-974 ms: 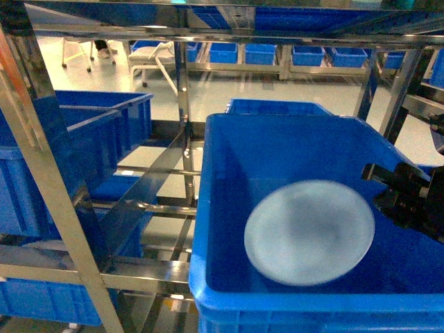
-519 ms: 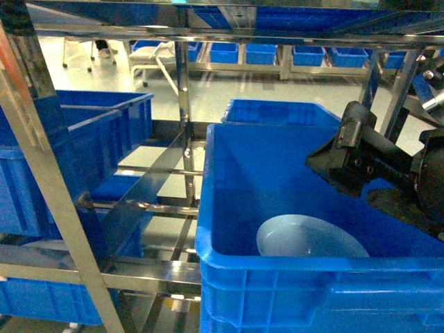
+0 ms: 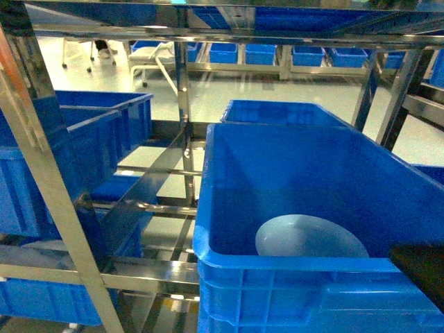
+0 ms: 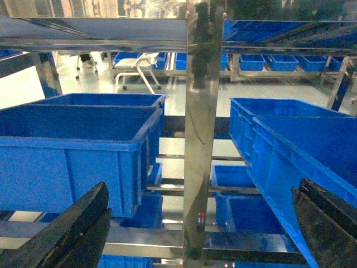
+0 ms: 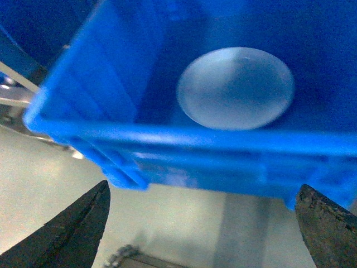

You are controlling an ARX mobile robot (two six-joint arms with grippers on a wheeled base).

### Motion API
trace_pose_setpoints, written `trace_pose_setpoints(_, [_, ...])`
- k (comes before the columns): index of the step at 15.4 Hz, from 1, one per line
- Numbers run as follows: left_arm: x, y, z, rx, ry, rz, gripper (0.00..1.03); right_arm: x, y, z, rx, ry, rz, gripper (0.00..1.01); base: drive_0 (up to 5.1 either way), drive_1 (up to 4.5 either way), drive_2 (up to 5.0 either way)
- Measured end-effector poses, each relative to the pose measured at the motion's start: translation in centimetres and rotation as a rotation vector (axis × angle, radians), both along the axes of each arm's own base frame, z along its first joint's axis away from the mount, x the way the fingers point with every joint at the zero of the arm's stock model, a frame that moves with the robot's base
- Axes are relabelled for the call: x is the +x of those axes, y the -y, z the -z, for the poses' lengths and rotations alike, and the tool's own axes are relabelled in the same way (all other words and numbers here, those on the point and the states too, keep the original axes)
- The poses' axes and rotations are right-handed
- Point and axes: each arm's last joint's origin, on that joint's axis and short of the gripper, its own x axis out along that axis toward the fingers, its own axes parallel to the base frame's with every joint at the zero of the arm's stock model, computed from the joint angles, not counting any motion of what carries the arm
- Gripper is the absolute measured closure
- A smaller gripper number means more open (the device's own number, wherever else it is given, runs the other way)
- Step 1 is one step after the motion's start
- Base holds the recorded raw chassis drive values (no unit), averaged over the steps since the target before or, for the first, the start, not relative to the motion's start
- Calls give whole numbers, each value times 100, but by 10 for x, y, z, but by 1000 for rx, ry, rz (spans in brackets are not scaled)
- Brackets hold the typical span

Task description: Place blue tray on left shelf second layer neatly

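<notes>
Pale sky-blue plastic, the blue tray (image 3: 310,238) lies flat on the floor of a deep dark-blue crate (image 3: 305,173), toward that crate's near wall. Seen from the right wrist camera, the tray (image 5: 236,87) sits ahead of and above the right hand (image 5: 203,223), beyond the crate's near rim (image 5: 184,139); the hand is outside the crate and touches neither. Its two dark fingers (image 5: 67,231) are spread wide apart at the bottom corners of that view, with only pale floor between them. In the head view a dark shape at the lower right corner is too cut off to identify.

From the left wrist camera, the left hand (image 4: 198,229) also has its fingers (image 4: 72,231) spread wide, nothing between them. Straight ahead of it stands a shiny steel post (image 4: 202,128) of the left shelf (image 3: 41,173). To the hand's left, a large blue crate (image 4: 72,151) rests on a shelf tier, with a second crate close behind it. To the hand's right is the side wall of the crate that holds the tray (image 4: 301,162), with another crate beyond it. Lower tiers carry more blue crates. Farther off, across the pale floor, a row of small blue bins (image 3: 277,53) sits on a distant rack, near a white chair (image 4: 136,67).
</notes>
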Motion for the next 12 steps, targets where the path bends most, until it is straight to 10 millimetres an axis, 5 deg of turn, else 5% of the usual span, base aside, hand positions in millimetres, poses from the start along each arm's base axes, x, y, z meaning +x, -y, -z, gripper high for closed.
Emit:
trace_pose_setpoints(2, [0, 0, 0, 0, 0, 0, 5, -47, 24, 10, -138, 15, 40, 3, 0, 0, 0])
trace_pose_setpoints(4, [0, 0, 0, 0, 0, 0, 5, -59, 28, 1, -145, 209, 55, 7, 0, 0, 0])
trace_pose_setpoints(5, [0, 0, 0, 0, 1, -1, 5, -61, 31, 5, -182, 473, 179, 19, 0, 0, 0])
trace_pose_setpoints(7, [0, 0, 0, 0, 0, 0, 5, -65, 46, 10, -211, 642, 308, 45, 0, 0, 0])
trace_pose_setpoints(11, [0, 0, 0, 0, 0, 0, 5, -71, 56, 12, -216, 681, 295, 96, 0, 0, 0])
trace_pose_setpoints(12, [0, 0, 0, 0, 0, 0, 5, -72, 59, 12, -216, 682, 283, 99, 0, 0, 0])
